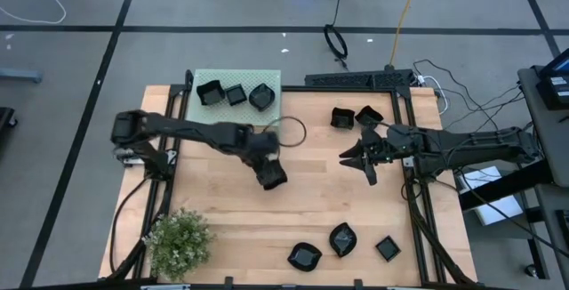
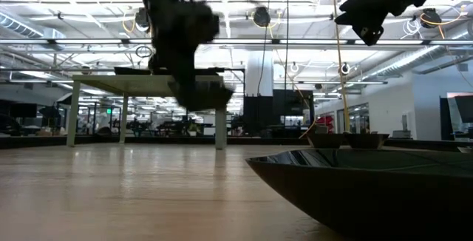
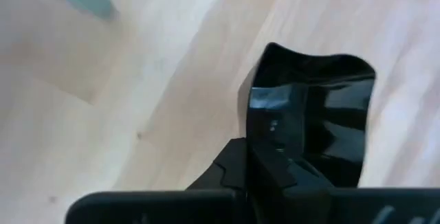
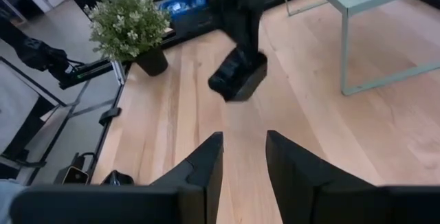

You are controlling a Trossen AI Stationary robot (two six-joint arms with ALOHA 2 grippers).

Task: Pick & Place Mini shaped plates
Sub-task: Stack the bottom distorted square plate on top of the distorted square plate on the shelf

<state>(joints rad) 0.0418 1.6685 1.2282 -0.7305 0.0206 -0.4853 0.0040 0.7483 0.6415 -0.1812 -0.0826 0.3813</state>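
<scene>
Gripping black plate (image 1: 273, 175) above wooden table (image 1: 320, 210), left jaws closed; right jaws parted, empty.

Glossy black mini shaped plates (image 1: 303, 256) lie on the pale, wood-grained worktop (image 1: 338, 192). The perforated stand (image 1: 238, 81) is pale green. The plant (image 1: 180, 238) has green leaves with whitish flecks.

potted plant (image 1: 180, 239) table's near-left corner | pale green stand (image 1: 203, 80) far edge
</scene>
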